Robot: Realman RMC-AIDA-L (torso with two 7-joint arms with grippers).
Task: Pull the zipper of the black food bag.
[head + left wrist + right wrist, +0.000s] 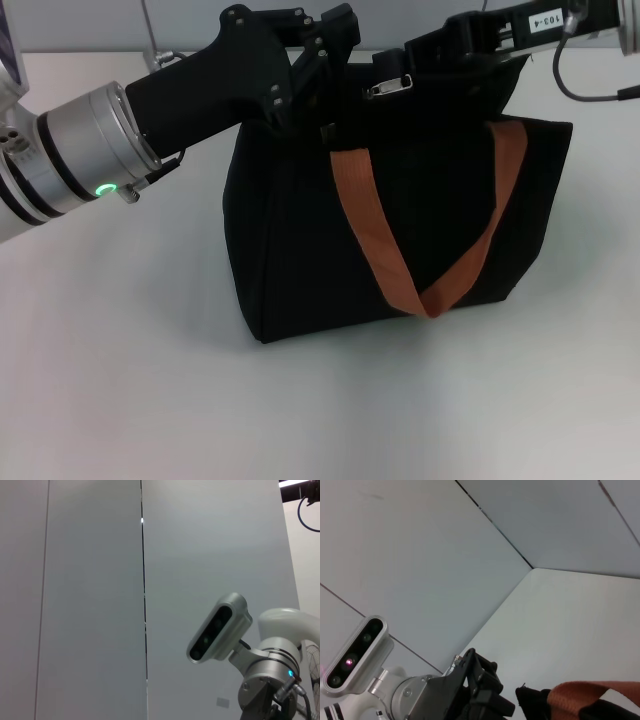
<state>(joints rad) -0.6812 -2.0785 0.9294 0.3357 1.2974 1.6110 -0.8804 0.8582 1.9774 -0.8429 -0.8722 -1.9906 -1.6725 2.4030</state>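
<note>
The black food bag stands on the white table in the middle of the head view. One orange-brown handle hangs down its front. The silver zipper lies on the bag's top, toward the back. My left gripper is at the top left corner of the bag, against the fabric. My right gripper reaches in from the right, just above and behind the zipper. The right wrist view shows the left gripper next to a piece of orange strap.
The white table stretches around the bag, with bare room in front and to the left. A grey wall stands behind it. The left wrist view shows only the wall and the right arm's wrist camera.
</note>
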